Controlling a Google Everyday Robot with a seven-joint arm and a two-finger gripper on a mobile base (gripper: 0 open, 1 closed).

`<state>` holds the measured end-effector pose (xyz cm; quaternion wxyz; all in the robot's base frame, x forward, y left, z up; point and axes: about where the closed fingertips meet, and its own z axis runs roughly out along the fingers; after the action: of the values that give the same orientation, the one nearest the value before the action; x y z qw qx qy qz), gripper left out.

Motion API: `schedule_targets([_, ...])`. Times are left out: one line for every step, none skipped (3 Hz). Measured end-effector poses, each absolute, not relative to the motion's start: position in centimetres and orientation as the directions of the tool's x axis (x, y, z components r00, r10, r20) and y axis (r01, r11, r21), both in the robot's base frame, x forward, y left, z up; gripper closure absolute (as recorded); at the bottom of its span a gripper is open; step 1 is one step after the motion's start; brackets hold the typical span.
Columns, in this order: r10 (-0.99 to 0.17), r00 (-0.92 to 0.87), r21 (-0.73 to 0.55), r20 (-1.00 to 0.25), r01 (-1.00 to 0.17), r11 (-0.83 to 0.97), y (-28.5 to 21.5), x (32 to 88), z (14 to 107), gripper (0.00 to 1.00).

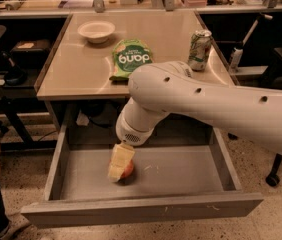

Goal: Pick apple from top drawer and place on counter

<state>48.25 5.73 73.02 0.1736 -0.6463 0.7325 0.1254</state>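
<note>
Gripper (116, 172) low in open drawer (181, 170), against apple (128, 170); cannot tell whether clamped. Counter (76, 66) above holds bowl (96, 31), bag (130, 58), can (200, 49).

Counter (81, 69) bearing bowl (96, 31), green bag (130, 59), can (200, 50), pincer (120, 168) in drawer (181, 170)

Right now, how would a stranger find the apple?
Look in the open grey top drawer under the beige counter. On its floor, left of middle, the apple lies partly behind the gripper. It is round and red, unlike the green snack bag above.
</note>
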Motion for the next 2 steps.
schedule_targets([-0.888,-0.09,-0.037,-0.451,-0.992,0.119,8.01,49.9,68.5,0.0])
schedule_targets([-0.887,-0.09,-0.037,-0.453,-0.992,0.119,8.07,49.96,68.35,0.0])
